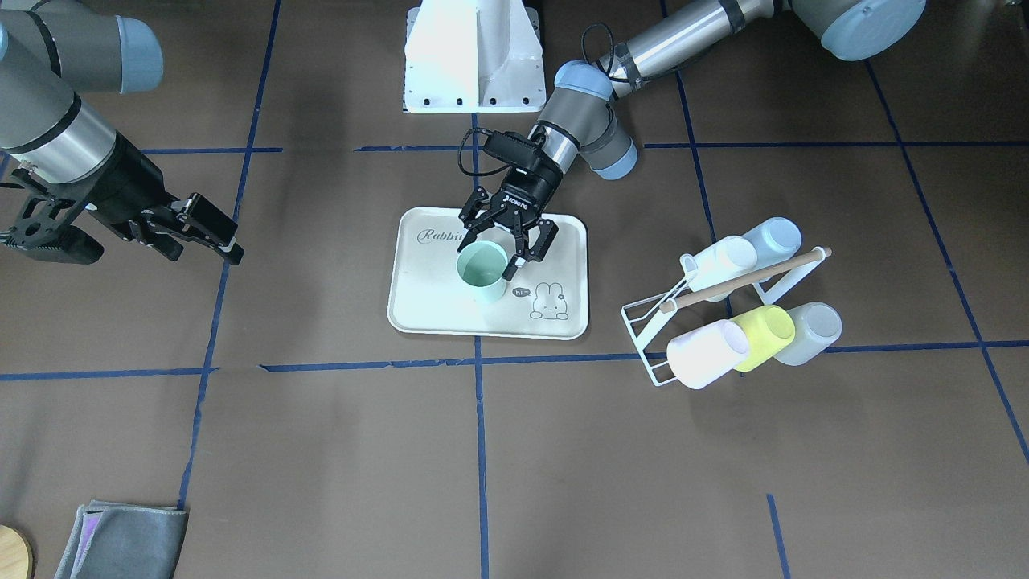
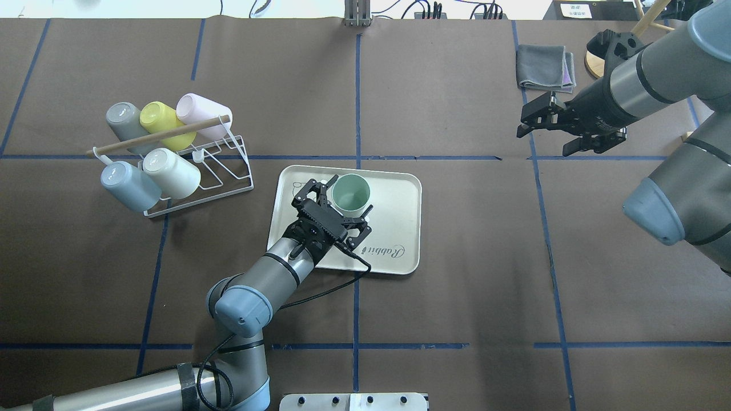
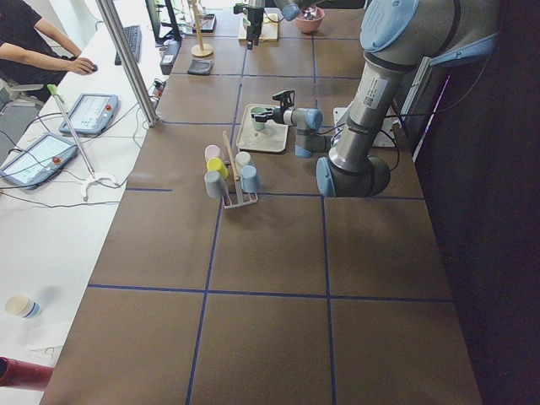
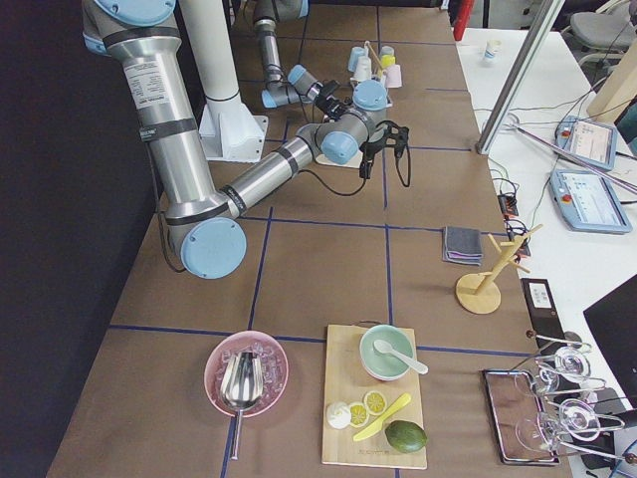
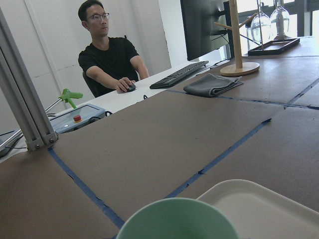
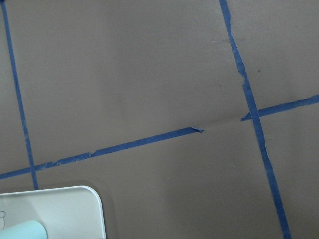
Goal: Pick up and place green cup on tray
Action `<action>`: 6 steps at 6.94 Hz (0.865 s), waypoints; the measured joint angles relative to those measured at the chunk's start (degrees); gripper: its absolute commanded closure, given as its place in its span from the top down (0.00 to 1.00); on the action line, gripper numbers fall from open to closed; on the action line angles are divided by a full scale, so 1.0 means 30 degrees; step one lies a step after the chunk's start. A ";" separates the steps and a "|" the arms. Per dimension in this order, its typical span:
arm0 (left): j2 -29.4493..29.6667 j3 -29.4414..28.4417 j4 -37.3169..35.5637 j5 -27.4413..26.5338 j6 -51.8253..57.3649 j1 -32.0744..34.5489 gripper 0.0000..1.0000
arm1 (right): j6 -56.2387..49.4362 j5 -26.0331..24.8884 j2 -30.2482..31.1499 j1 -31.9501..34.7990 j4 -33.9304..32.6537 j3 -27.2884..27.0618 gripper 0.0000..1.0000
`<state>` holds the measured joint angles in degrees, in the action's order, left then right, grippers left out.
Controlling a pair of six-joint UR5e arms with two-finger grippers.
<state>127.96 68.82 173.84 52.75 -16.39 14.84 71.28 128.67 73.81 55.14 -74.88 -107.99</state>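
Note:
The pale mint-green cup stands upright, mouth up, on the cream "Rabbit" tray near the table's middle. My left gripper is open and low over the tray, with one finger on either side of the cup's rim. In the overhead view the cup sits at the tray's far half, just past the left gripper. The left wrist view shows the cup's rim close below and the tray's corner. My right gripper is open and empty, held above the table far off to the right.
A white wire rack with several cups laid on it, a yellow-green one among them, stands left of the tray. A folded grey cloth lies at the far right. An operator sits beyond the table's end.

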 measured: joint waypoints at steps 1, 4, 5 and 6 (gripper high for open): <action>-0.0036 0.0458 -0.0173 0.0022 0.0009 0.0049 0.99 | 0.0018 -0.0001 -0.0006 -0.0005 0.0000 0.0002 1.00; -0.0628 0.2551 -0.0868 0.0436 0.0027 0.0437 0.99 | 0.0029 0.0006 0.0004 -0.0027 0.0000 0.0019 1.00; -0.0722 0.3303 -0.1588 0.1310 -0.0003 0.1134 0.99 | 0.0015 0.0027 0.0014 -0.0008 0.0000 0.0030 1.00; -0.0764 0.3797 -0.2684 0.2092 -0.0099 0.2051 0.99 | -0.0020 0.0054 0.0052 0.0017 0.0000 0.0036 1.00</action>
<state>125.67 80.21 165.79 59.03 -16.69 20.99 71.22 128.83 73.97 55.19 -74.88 -107.89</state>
